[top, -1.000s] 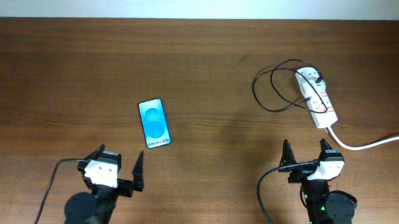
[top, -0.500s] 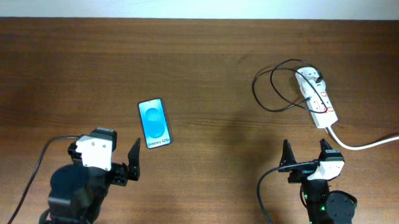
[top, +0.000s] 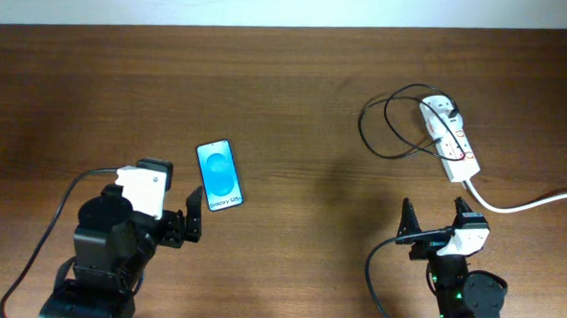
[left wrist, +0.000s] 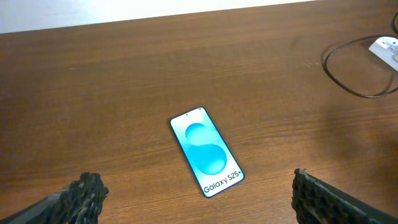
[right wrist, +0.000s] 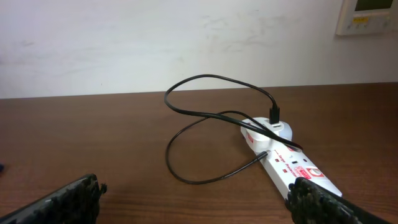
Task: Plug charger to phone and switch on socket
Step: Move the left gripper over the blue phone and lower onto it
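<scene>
The phone [top: 219, 175] lies flat on the brown table, screen lit blue; in the left wrist view the phone [left wrist: 206, 150] sits just ahead of my jaws. My left gripper [left wrist: 194, 180] is open and empty, held high above the table, short of the phone. The white socket [top: 450, 138] lies at the far right. The charger [top: 386, 125], a thin black cable, loops to its left, with its white plug head [right wrist: 273, 129] seated in the socket [right wrist: 292, 163]. Its connector tip [right wrist: 264, 155] rests against the strip's side. My right gripper [top: 435, 212] is open and empty, short of the socket.
A thick white cord [top: 521, 200] runs from the socket's near end off to the right edge. A white wall stands behind the table, with a control panel [right wrist: 367, 15] at its upper right.
My left arm has moved forward and up toward the phone, its fingers still well above the phone. The right arm, cable and socket have not moved.
</scene>
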You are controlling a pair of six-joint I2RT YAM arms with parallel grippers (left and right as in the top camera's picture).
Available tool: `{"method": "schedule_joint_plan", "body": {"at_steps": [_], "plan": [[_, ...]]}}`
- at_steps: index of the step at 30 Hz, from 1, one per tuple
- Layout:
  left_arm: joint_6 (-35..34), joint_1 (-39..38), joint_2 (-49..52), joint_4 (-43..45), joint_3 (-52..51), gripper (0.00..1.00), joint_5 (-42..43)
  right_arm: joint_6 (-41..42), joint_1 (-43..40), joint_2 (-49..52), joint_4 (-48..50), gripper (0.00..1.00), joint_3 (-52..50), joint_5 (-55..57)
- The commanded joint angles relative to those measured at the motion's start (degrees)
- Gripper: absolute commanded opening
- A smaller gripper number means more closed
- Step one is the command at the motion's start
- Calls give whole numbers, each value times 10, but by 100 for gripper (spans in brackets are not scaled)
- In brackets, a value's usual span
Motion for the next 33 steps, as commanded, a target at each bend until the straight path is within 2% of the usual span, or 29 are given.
{"method": "schedule_joint_plan", "body": {"at_steps": [1, 9, 11, 17, 20, 27, 33], "plan": [[-8, 3, 0, 0, 15, 99, 11, 2, 3, -3, -3, 99, -3, 1], [-9, 3, 2, -15, 15, 99, 11, 2, 3, -3, -3, 98, -3, 1], [-29, 3, 13, -16, 15, 99, 11, 2, 3, -3, -3, 98, -3, 1], [-34, 3, 80, -21, 31, 99, 12, 2, 3, -3, -3, 98, -3, 1], [-34, 2, 126, -32, 56, 99, 40, 2, 3, -3, -3, 98, -3, 1], [-37, 2, 209, -128, 119, 99, 45, 2, 3, -3, -3, 98, -3, 1], [-49, 2, 260, -186, 125, 99, 51, 2, 3, -3, -3, 98, -3, 1]]}}
